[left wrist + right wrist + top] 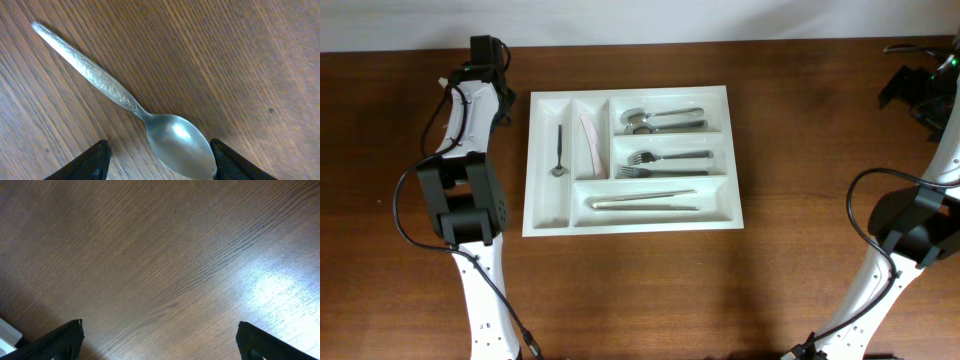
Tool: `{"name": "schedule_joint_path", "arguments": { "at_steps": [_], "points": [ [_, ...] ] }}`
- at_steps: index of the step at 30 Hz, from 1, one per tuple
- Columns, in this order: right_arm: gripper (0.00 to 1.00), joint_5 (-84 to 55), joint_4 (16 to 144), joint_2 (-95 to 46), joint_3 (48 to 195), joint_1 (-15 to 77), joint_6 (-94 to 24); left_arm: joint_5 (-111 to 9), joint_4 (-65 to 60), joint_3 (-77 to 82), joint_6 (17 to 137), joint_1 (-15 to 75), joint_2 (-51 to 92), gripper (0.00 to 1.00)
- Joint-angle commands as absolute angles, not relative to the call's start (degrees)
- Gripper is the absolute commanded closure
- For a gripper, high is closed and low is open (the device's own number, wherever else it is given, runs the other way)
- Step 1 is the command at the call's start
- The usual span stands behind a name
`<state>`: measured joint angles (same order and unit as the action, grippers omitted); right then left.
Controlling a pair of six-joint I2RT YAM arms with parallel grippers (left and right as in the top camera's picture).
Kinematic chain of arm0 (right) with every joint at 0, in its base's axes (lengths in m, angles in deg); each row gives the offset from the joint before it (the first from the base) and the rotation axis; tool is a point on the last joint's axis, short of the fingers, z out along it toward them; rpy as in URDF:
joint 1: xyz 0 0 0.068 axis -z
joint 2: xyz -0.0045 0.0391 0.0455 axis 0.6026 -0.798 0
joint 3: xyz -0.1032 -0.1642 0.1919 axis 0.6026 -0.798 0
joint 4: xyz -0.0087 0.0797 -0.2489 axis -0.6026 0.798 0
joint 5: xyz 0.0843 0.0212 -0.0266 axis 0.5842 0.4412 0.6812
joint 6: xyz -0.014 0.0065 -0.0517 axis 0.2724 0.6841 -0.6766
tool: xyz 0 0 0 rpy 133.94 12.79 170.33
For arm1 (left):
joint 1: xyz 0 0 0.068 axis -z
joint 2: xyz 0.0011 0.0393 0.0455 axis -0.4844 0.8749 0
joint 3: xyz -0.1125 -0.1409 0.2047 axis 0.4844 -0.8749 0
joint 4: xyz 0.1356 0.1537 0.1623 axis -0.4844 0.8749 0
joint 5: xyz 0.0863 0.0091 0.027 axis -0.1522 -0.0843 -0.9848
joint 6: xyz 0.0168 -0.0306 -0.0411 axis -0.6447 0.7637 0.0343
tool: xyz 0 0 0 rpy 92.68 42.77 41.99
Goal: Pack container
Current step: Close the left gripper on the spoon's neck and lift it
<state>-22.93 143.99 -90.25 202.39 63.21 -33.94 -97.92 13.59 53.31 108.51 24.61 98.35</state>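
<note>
From where I stand, the left pincer point(159, 152) is down over a loose spoon point(122, 97) on the tabletop point(800, 290), at the upper left of the overhead view. Its fingers are apart and straddle the spoon's bowl without clamping it. In the left wrist view the bowl sits hard against the finger at lower right, with bare wood showing before the finger at lower left. The handle runs off toward the upper left of that frame.

The container point(545, 200) lies in the middle of the overhead view, just to the right of that arm. It already holds a small spoon point(559, 150), spoons point(660, 120), forks point(665, 162) and long pieces along its bottom compartment.

The right pincer point(160, 340) hangs wide apart and empty over bare wood at the upper right.

My worry is that off-centre bowl. If the fingers close from here, one reaches the metal first, and I'd expect the rounded, slick bowl to slide or spin out. Even if caught, a grip so far from the handle may let the long end droop and snag the container's rim on the way in.
</note>
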Motion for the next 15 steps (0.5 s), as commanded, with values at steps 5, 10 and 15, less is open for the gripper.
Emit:
{"name": "schedule_joint_path", "arguments": {
  "at_steps": [5, 10, 15],
  "points": [
    [0.01, -22.9, 144.0, -88.6, 203.2, 62.9, -34.1, -100.1, 14.2, 52.3, 99.2, 23.9, 102.6, 0.36],
    [0.01, -22.9, 144.0, -88.6, 203.2, 62.9, -34.1, -99.4, 14.4, 52.3, 95.9, 23.9, 102.9, 0.45],
    [0.01, -22.9, 144.0, -88.6, 203.2, 62.9, -34.1, -99.3, 14.7, 52.3, 95.9, 23.9, 102.9, 0.60]
  ]
}}
